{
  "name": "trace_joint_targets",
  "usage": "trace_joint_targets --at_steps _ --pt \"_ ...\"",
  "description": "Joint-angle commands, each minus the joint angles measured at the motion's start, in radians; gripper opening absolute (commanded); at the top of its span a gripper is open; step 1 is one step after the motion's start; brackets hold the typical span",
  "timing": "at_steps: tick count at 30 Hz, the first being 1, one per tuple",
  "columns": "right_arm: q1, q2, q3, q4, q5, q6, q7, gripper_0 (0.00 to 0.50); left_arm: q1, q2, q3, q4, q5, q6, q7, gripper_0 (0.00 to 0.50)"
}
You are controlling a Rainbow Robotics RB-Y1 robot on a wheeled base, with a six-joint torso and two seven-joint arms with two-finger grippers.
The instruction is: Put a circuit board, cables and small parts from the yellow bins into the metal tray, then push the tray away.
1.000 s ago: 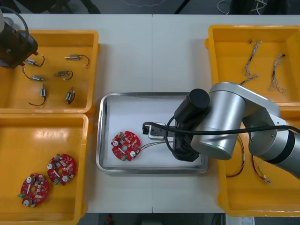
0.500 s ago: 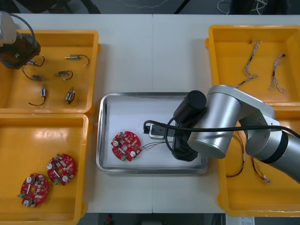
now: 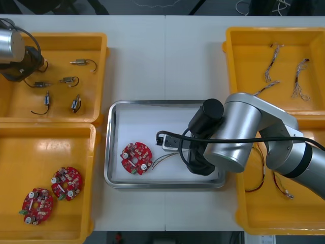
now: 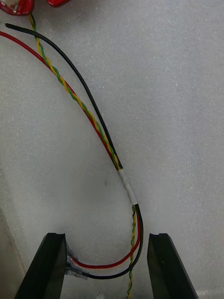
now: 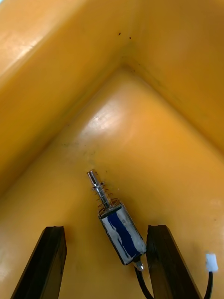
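Observation:
My right gripper hangs low over the right part of the metal tray. In the right wrist view it stands open, and the red and yellow cable lies loose on the white tray floor between the fingers. The cable runs toward a round red circuit board lying in the tray. My left gripper is over the far left yellow bin. It is open, with a small metal part lying on the bin floor between its fingers, near a bin corner.
Several more small metal parts lie in the far left bin. Two circuit boards sit in the near left bin. The far right bin holds twisted cables, and the near right bin holds more cables beside my right arm.
My right gripper has opened and let go of the red and yellow cable, which now rests in the tray. The left arm has shifted a little over the far left bin.

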Motion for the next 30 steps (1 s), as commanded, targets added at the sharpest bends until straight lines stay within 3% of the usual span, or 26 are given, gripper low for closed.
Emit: trace_joint_targets --at_steps 1,10,13,14,15,30 --pt "0.009 0.047 -0.087 -0.055 -0.014 0.078 0.039 0.5 -0.055 0.025 -0.008 -0.004 -0.008 -0.019 -0.043 0.5" --pt "0.009 0.104 -0.268 -0.154 -0.014 0.288 0.042 0.5 -0.053 0.011 -0.008 0.004 -0.018 -0.019 -0.043 0.491" --pt "0.009 0.113 -0.321 -0.19 -0.014 0.349 0.038 0.5 -0.052 0.005 -0.008 0.004 -0.026 -0.021 -0.038 0.273" --pt "0.009 0.113 -0.343 -0.205 -0.014 0.349 0.038 0.5 -0.052 0.003 -0.008 0.004 -0.025 -0.019 -0.038 0.075" --pt "0.008 0.113 -0.366 -0.22 -0.015 0.349 0.038 0.5 -0.052 0.002 -0.008 0.004 -0.023 -0.019 -0.037 0.003" --pt "0.009 0.099 -0.697 -0.306 -0.031 0.349 0.015 0.5 -0.044 0.014 0.012 -0.002 -0.028 0.005 -0.037 0.0"
